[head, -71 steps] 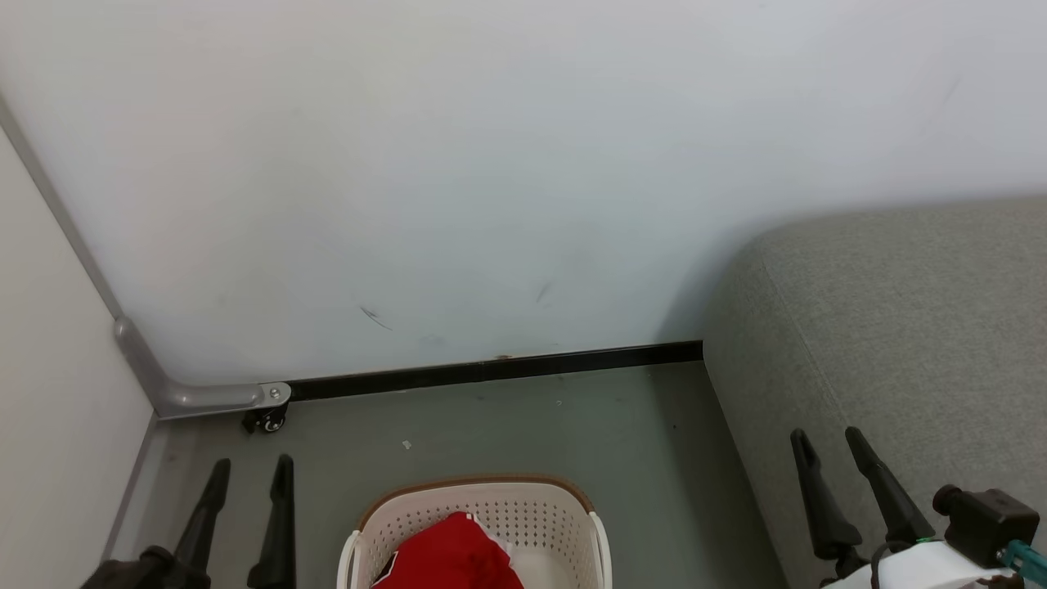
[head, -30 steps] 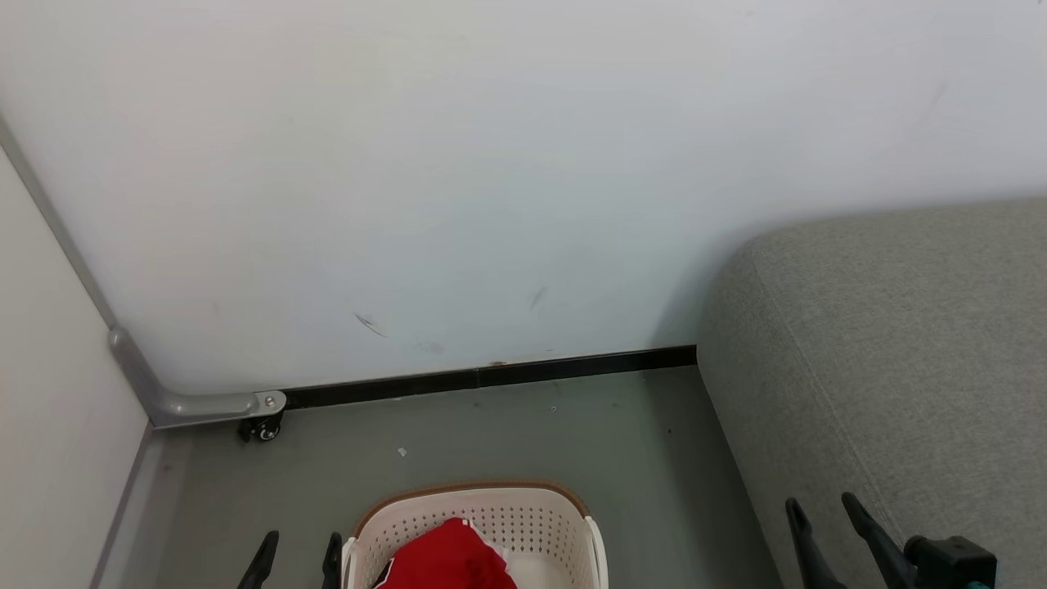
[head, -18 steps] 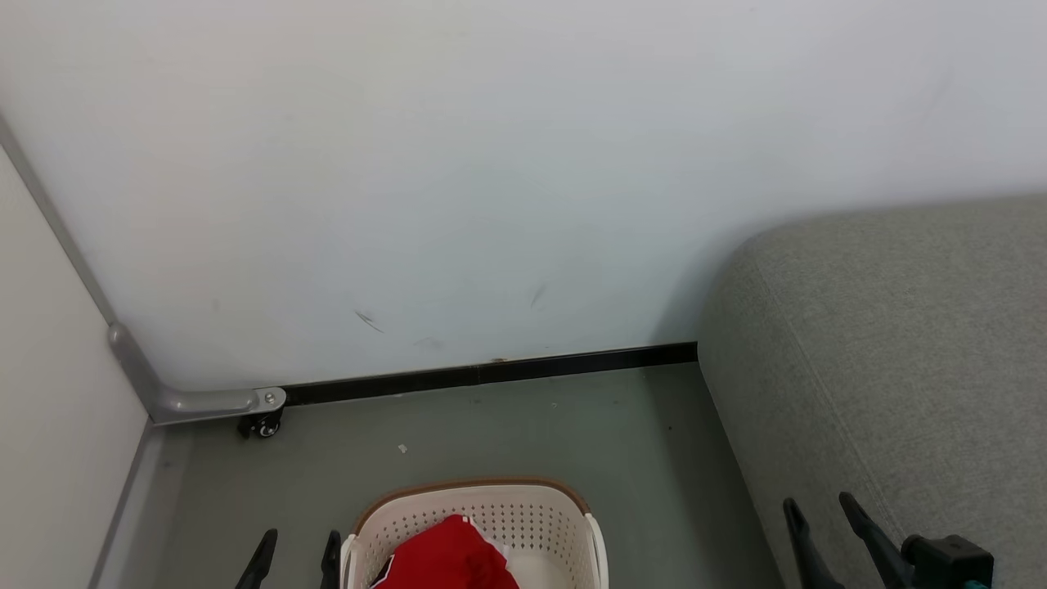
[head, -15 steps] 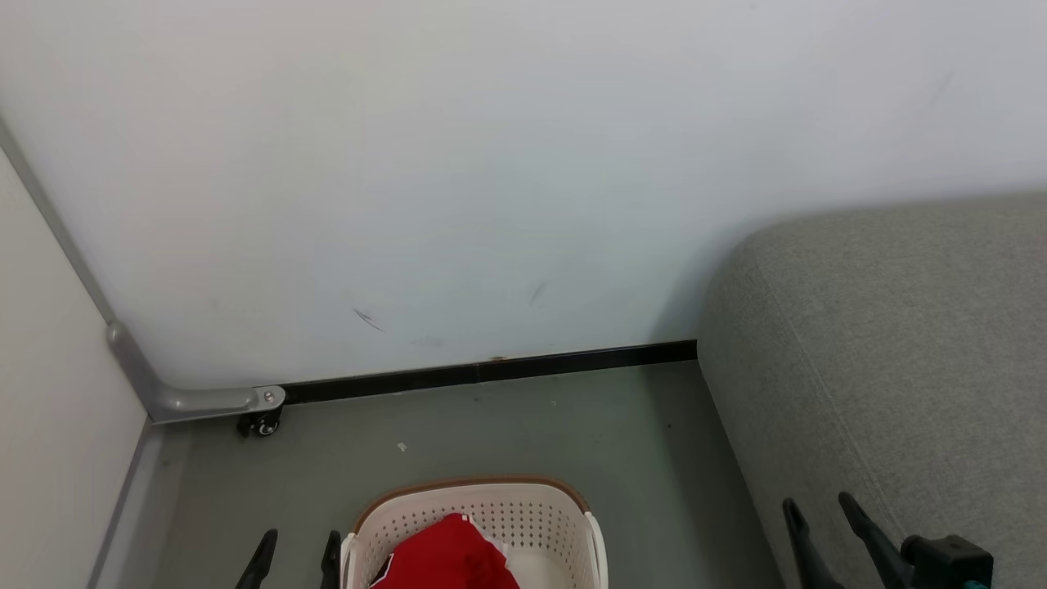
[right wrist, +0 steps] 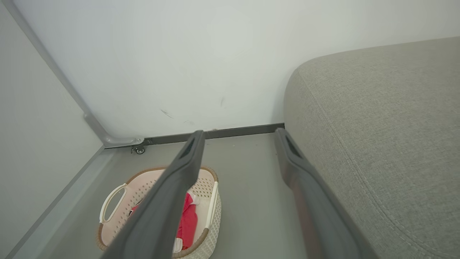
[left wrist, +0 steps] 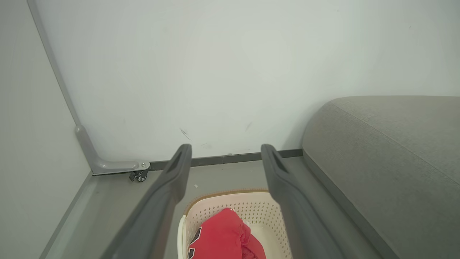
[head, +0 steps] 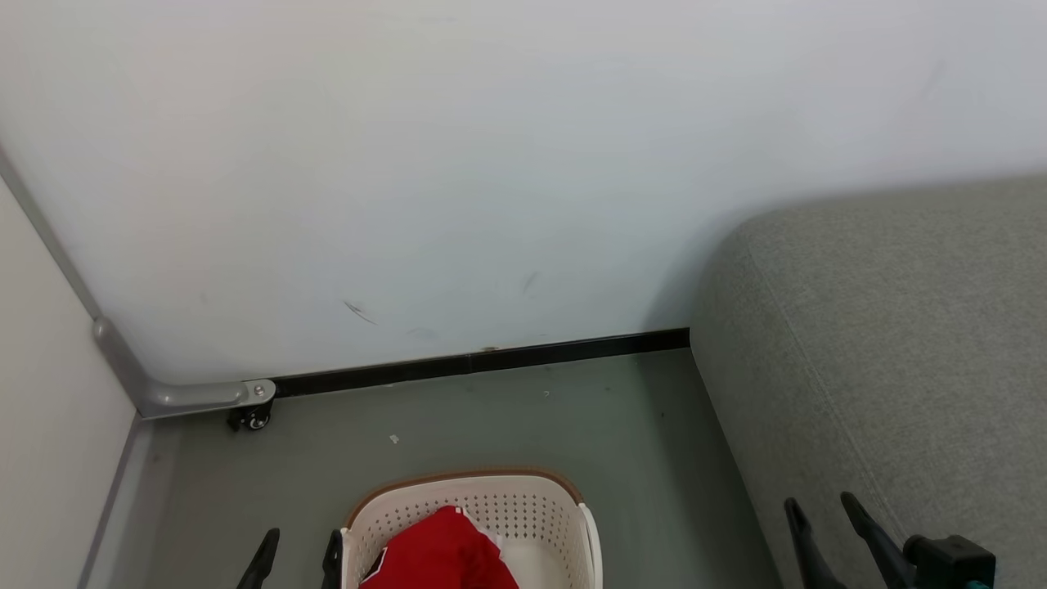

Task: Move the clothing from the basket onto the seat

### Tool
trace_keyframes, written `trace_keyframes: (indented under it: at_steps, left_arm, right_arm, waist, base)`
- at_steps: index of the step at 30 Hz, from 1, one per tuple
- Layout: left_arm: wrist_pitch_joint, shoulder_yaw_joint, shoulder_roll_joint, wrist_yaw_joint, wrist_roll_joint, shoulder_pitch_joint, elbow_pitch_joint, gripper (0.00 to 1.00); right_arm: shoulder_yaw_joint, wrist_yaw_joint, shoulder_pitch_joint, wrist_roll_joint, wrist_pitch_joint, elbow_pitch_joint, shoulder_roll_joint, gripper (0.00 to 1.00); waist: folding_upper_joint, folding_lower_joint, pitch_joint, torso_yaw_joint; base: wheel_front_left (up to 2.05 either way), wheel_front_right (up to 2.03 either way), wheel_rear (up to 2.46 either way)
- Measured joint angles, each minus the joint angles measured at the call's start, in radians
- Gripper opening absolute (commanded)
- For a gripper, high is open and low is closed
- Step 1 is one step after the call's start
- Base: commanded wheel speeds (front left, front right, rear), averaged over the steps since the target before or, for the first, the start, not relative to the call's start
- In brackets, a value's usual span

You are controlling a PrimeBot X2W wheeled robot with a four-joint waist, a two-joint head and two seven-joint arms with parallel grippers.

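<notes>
I note the basket [head: 466, 476] on the floor [head: 572, 409], between a wall [head: 491, 164] with a caster [head: 253, 420] at its foot and the seat [head: 900, 327]. The red clothing [head: 442, 556] lies heaped inside the basket. Left end effector [head: 303, 536]: spread wide, empty, just beside the basket's left rim. Right end effector [head: 818, 501]: wide, empty, near the seat's side. Both point toward the wall.
</notes>
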Motion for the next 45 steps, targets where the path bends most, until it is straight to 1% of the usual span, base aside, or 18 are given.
trace_keyframes:
  at_steps: [13, 17, 22, 24, 29, 37, 45]
  left_arm:
    - [0.0, 0.002, 0.0, -0.023, -0.016, 0.0, 0.001, 1.0]
    - [0.0, 0.007, 0.0, -0.03, -0.047, 0.0, 0.014, 1.0]
    - [0.0, 0.003, 0.001, -0.054, -0.049, 0.0, 0.038, 1.0]
    - [0.0, 0.004, 0.0, -0.055, -0.049, 0.0, 0.04, 1.0]
    - [0.0, 0.0, 0.001, -0.08, -0.041, -0.019, 0.066, 1.0]
    - [0.0, 0.016, 0.003, -0.09, -0.005, -0.079, 0.09, 1.0]
    - [0.0, 0.027, 0.057, -0.107, 0.021, -0.143, 0.142, 1.0]
  right_arm:
    - [-0.011, 0.0, 0.023, -0.001, 0.0, -0.002, 0.0, 1.0]
    - [-0.01, 0.0, 0.055, -0.008, 0.0, -0.005, 0.0, 1.0]
    - [-0.018, 0.0, 0.075, -0.008, 0.0, -0.023, 0.001, 1.0]
    - [-0.02, 0.0, 0.089, -0.008, 0.0, -0.04, 0.001, 1.0]
    - [0.001, 0.0, 0.119, -0.013, 0.0, -0.072, 0.002, 1.0]
    - [0.008, 0.0, 0.135, -0.03, 0.0, -0.142, 0.002, 1.0]
    - [0.01, 0.001, 0.149, -0.026, 0.0, -0.239, 0.002, 1.0]
  waist:
    - [0.0, -0.0001, 0.035, -0.031]
    - [0.0, 0.0, 0.053, -0.043]
    - [0.0, -0.0002, 0.081, -0.058]
    - [0.0, -0.0001, 0.094, -0.065]
    - [0.0, -0.0001, 0.13, -0.084]
    - [0.0, -0.0001, 0.199, -0.119]
    - [0.0, -0.0002, 0.29, -0.169]
  base:
    - [0.0, 0.0, 0.0]
    - [0.0, 0.0, 0.0]
    - [0.0, 0.0, 0.0]
    - [0.0, 0.0, 0.0]
    - [0.0, 0.0, 0.0]
    - [0.0, 0.0, 0.0]
    - [0.0, 0.0, 0.0]
